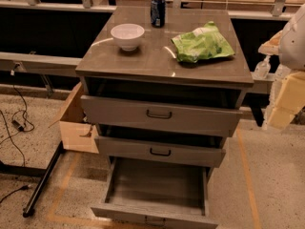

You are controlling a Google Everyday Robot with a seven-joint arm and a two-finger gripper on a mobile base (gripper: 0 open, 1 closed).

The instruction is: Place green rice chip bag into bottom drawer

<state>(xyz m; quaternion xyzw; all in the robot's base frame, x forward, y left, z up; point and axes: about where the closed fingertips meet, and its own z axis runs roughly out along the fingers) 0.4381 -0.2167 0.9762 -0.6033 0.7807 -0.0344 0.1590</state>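
The green rice chip bag (204,43) lies flat on the right side of the grey cabinet top (157,61), bright green with a white label patch. The bottom drawer (157,182) is pulled wide open below the two upper drawers, and its plain grey interior holds nothing. My gripper (286,101) hangs at the right edge of the view, beside the cabinet and above the level of its top. It is off to the right of the bag, does not touch it, and holds nothing that I can see.
A white bowl (127,35) stands on the left of the top and a blue soda can (157,11) at the back. The two upper drawers (159,114) are slightly open. A cardboard box (76,123) sits on the floor at left, with cables and a black pole nearby.
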